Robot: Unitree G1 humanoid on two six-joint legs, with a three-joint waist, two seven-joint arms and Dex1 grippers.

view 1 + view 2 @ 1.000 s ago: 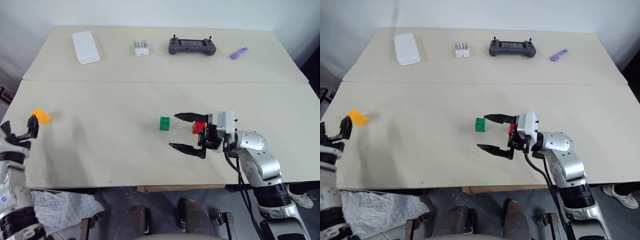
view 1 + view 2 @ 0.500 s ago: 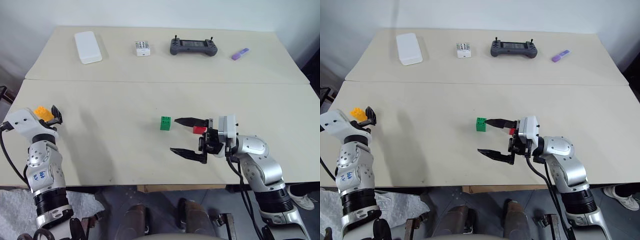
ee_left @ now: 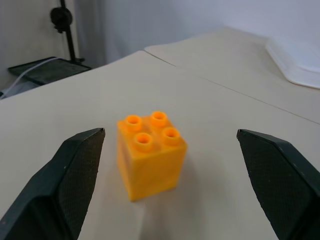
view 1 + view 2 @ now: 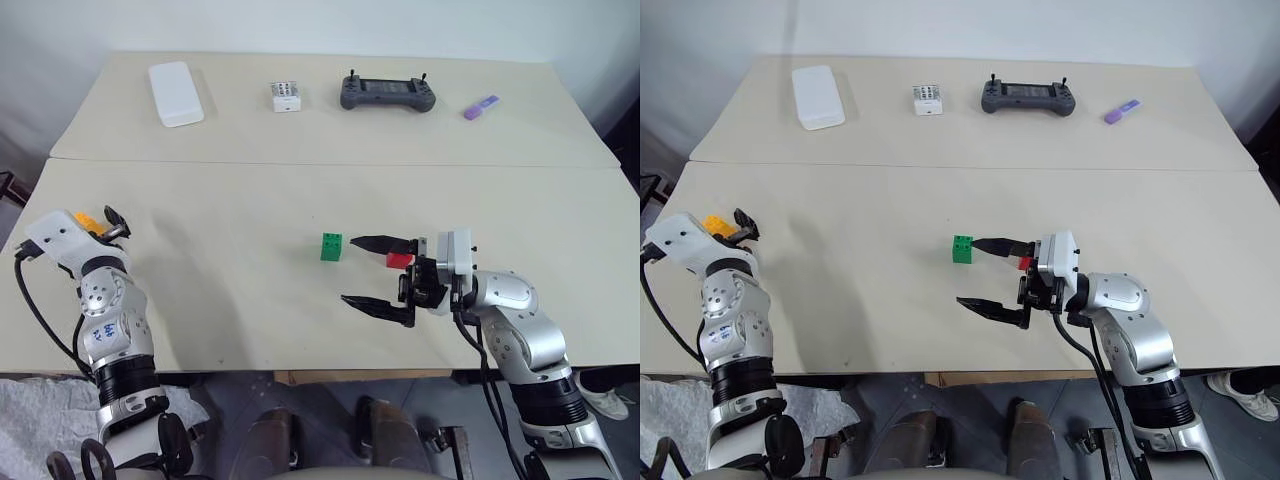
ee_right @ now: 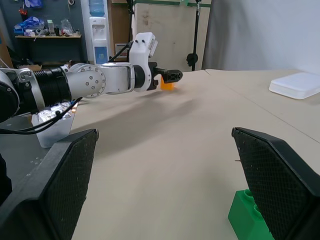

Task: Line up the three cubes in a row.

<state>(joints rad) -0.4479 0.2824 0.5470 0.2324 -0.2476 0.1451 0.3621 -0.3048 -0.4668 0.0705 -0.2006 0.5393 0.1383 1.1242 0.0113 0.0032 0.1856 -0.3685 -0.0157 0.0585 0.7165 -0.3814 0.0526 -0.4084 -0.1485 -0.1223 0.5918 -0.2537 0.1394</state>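
Left end effector (image 3: 165,165) gapes wide around the yellow-orange cube (image 3: 151,154), not gripping; right end effector (image 4: 382,274) wide open, empty; no writing is readable.

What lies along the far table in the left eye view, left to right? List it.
White flat box → white box with dark dots → dark handheld controller → small purple object.

You've got bright, even light across the table (image 4: 250,300), with no glare. Soft, faint shadows sit close under the yellow-orange block (image 3: 150,155). That block is sharp; the white tray (image 3: 297,62) beyond it blurs.
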